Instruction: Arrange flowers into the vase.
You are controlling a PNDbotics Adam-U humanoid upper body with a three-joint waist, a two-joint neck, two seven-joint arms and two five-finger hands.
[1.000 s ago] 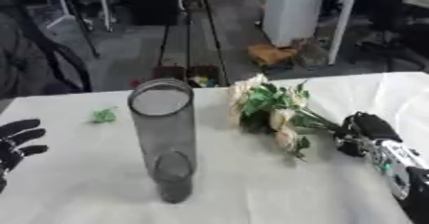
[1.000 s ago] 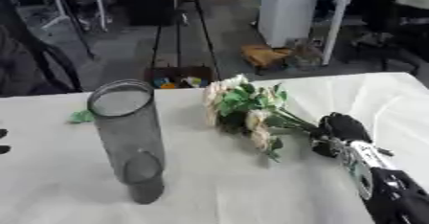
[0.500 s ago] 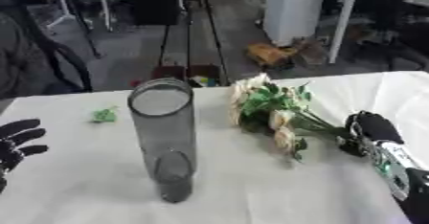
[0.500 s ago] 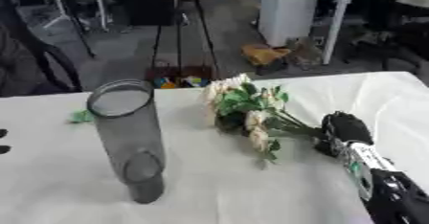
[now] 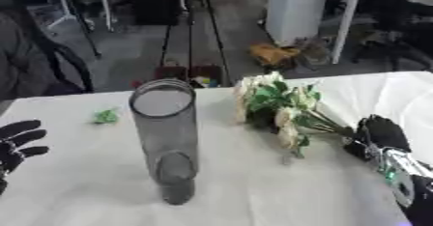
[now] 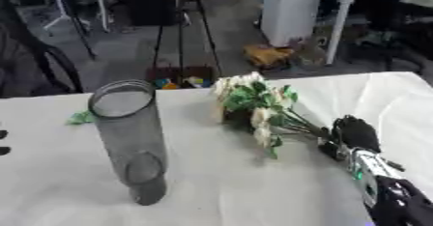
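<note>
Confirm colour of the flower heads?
Cream-white flowers with green leaves; clearest in the left eye view.

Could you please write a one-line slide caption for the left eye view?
Right hand at the stems of the flower bunch lying beside the upright vase; left hand idle.

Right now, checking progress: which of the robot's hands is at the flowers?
The right hand, curled at the stem end of the flowers lying beside the vase. The left hand rests open, far left.

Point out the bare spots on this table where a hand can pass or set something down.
Bare cloth lies between the vase and the flowers, and along the near edge in front of both. Also open: between the left hand and the vase. Crowded where the right hand meets the flower stems.
</note>
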